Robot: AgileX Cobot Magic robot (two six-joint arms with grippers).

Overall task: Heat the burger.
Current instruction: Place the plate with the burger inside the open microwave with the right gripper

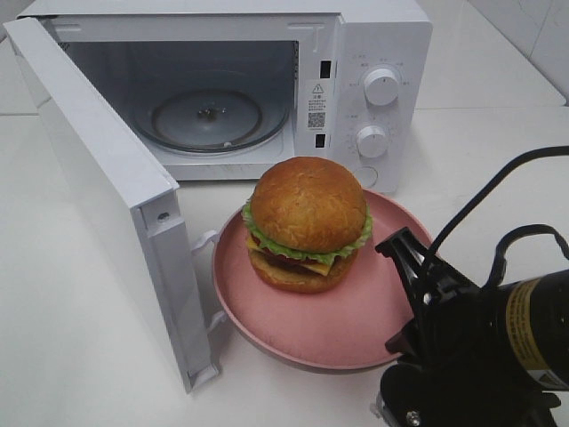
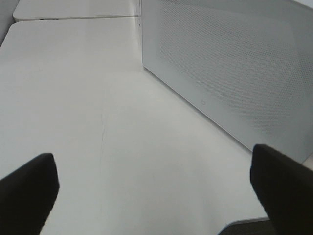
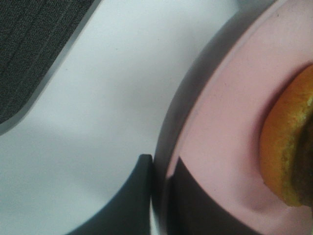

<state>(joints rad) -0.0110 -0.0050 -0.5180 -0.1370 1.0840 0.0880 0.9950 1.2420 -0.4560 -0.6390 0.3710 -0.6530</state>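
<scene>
On the microwave [image 1: 382, 53], along the left edge of its control panel, a white sticker [image 1: 316, 105] carries a warning triangle, small print and a QR code. The print is possibly Chinese but too small to read. Tiny markings ring both knobs [image 1: 381, 86], illegible. The yellow label [image 1: 532, 334] on the right arm [image 1: 471, 356] is blurred.

A bright, evenly lit white tabletop [image 1: 62, 356] spreads all around.

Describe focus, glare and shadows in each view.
Exterior high: sharp, evenly lit, soft shadow under the plate. Left wrist: left pincer blurred and dark, microwave door mesh in focus. Right wrist: very close, burger and right pincer soft, shadow along the plate rim.
</scene>
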